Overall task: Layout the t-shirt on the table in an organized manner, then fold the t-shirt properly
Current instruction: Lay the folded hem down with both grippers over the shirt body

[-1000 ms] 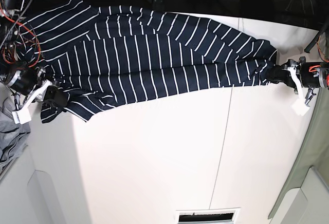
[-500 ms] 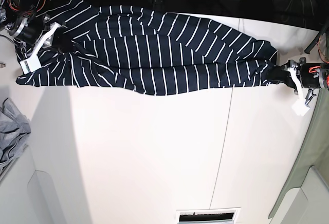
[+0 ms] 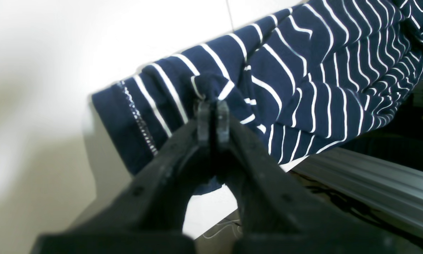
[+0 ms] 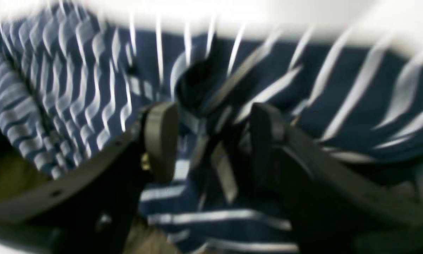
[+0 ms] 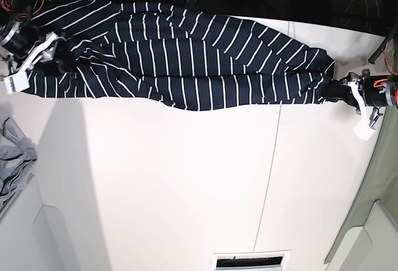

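- the t-shirt (image 5: 186, 66) lies stretched in a long band across the far side of the table (image 5: 186, 184), running from the far left corner to the right edge, and part of it seems to hang over the far edge.
- my left gripper (image 3: 213, 106), on the right of the base view, has its jaws pressed tight together on a small pinch of the t-shirt near a stitched hem.
- my right gripper (image 4: 211, 141), on the left of the base view, has its jaws standing apart with striped fabric lying between them. that view is blurred, so i cannot tell whether any cloth is caught on a pad.
- the cloth reads to me as light, soft and limp. it wrinkles and sags wherever it is not pulled, and it will not keep a shape by itself.
- i judge it slides easily on the smooth tabletop, so dragging should spread it, though a thin pinch could slip out.
- best holds, i think, are the hem corners and shoulder seams, where the doubled fabric gives the pads more to bite.
- a plain grey cloth (image 5: 15, 153) lies at the left edge, well apart from the shirt.
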Controlling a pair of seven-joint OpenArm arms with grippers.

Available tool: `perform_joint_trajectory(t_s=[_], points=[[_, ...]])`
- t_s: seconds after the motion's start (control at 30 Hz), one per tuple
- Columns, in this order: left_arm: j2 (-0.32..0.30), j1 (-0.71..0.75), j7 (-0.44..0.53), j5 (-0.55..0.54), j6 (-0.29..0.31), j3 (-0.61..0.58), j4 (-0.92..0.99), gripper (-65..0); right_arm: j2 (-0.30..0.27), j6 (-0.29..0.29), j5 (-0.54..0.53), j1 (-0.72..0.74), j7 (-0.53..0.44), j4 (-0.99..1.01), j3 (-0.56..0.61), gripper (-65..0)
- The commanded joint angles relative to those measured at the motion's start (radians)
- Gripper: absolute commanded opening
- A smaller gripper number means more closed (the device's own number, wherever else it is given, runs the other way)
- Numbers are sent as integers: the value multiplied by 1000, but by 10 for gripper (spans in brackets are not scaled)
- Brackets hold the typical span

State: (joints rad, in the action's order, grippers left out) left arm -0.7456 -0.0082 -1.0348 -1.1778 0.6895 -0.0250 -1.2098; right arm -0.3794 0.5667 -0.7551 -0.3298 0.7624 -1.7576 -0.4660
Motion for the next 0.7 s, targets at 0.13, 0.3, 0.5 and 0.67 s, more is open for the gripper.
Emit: perform_joint_trajectory(t_s=[0.13,0.3,0.5,0.67], points=[[-24,-14,14,-15,9,10,-13,-650,-2,5,-27,5,24,-99,-46,-632],[-24,-13,13,-14,9,10,-13,-650,-3,6,-65,-55,73,-100,-46,-650],[-21,-11,13,-16,9,10,-13,-650,-3,14,-58,-203,60,-82,-43,-650],[0,-11,13,-30,9,10,-13,-650,-3,14,6,-192,25,47,-42,-650]])
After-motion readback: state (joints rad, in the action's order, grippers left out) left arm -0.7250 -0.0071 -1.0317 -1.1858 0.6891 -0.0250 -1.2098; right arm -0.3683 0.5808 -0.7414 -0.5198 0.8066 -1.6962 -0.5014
